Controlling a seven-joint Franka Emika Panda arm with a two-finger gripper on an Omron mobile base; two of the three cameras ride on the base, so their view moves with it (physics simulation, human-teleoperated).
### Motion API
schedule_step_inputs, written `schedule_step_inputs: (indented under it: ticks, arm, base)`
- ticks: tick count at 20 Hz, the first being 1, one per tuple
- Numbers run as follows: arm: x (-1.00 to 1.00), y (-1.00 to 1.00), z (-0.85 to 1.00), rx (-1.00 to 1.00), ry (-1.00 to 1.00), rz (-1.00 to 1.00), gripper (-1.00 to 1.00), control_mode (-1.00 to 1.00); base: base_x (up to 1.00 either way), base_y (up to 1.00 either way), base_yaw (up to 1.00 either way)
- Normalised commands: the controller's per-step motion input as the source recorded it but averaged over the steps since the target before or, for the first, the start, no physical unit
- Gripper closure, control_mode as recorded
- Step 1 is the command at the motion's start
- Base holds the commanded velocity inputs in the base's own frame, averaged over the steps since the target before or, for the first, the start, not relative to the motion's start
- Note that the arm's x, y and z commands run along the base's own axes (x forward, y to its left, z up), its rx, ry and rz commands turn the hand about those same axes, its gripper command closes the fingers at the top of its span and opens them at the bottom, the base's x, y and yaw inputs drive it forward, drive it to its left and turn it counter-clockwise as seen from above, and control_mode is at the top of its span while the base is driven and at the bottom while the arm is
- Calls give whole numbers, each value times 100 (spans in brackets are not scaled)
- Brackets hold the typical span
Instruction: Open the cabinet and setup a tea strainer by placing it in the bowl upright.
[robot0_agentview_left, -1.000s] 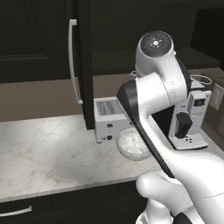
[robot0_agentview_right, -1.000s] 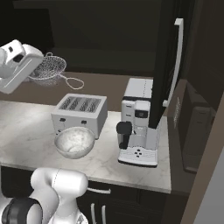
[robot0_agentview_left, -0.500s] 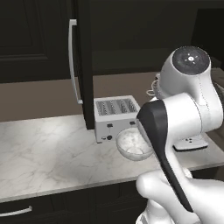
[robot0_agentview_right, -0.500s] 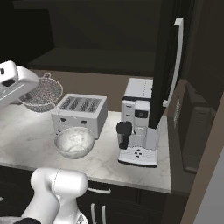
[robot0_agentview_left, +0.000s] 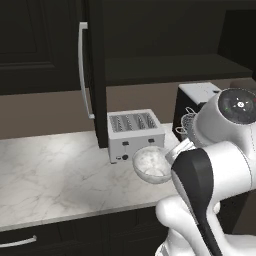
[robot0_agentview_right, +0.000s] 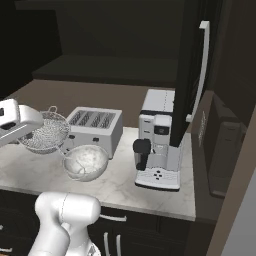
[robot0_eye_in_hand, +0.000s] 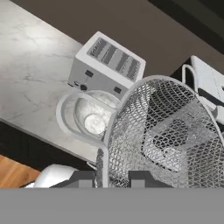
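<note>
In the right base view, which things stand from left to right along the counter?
tea strainer → bowl → toaster → coffee machine → open cabinet door

We see flat, dim rendered light, the cabinet (robot0_agentview_left: 40, 45) nearly black. The marble table (robot0_agentview_left: 55, 175) is the brightest surface, with soft shadows. Everything's sharp, no glare or blur.

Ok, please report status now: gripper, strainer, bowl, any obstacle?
Gripper shut on tea strainer, above counter. Bowl empty, beside it, before toaster. Cabinet open. No obstacle seen.
</note>
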Motion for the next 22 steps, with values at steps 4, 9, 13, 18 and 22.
schedule_step_inputs:
  ticks: [4,9,13,18,22]
  arm:
    - [-1,-19,-50,0,-1,0,100,-100]
    - [3,-19,-62,-2,0,0,100,-100]
    - [22,3,-38,0,5,0,100,-100]
    - [42,17,-38,0,6,0,100,-100]
    - [43,3,-41,-2,1,0,100,-100]
  base:
    - [0,0,0]
    - [0,0,0]
    - [0,0,0]
    - [0,0,0]
    - [0,0,0]
